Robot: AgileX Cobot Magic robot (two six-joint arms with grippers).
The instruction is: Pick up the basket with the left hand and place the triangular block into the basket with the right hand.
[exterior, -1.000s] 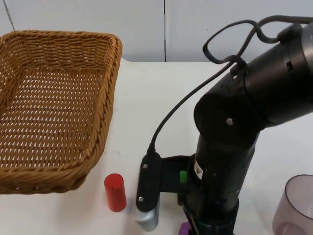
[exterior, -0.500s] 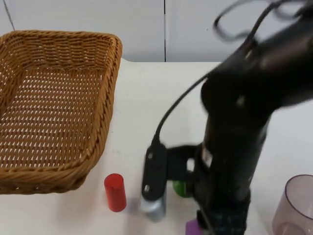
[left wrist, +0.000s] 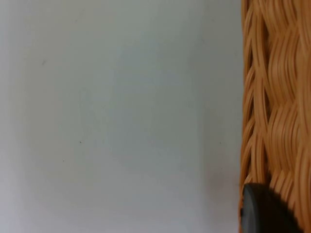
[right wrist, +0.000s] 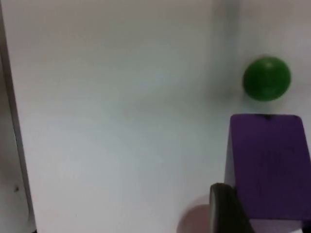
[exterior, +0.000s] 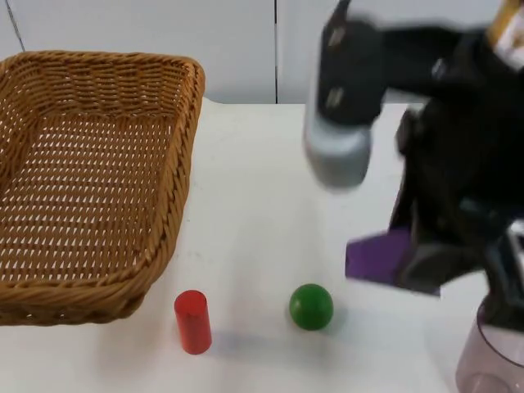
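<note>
1. Closed on the purple triangular block [exterior: 378, 255], the right gripper [right wrist: 252, 213] holds it in the air above the right part of the white table [exterior: 254, 180]; one black fingertip [right wrist: 224, 208] presses against the side of the block.
2. For the left gripper [left wrist: 265, 213], I cannot tell if the jaws are open or closed; one black fingertip is touching the woven wall of the wicker basket [exterior: 90, 180].
3. This basket is at the left side of the table.
4. On the near part of the table, a red cylinder [exterior: 192, 321] stands just beside the near right corner of the basket, and a green ball [exterior: 311, 306] lies to the right of it.
5. At the near right corner stands a translucent purple cup [exterior: 491, 352].
</note>
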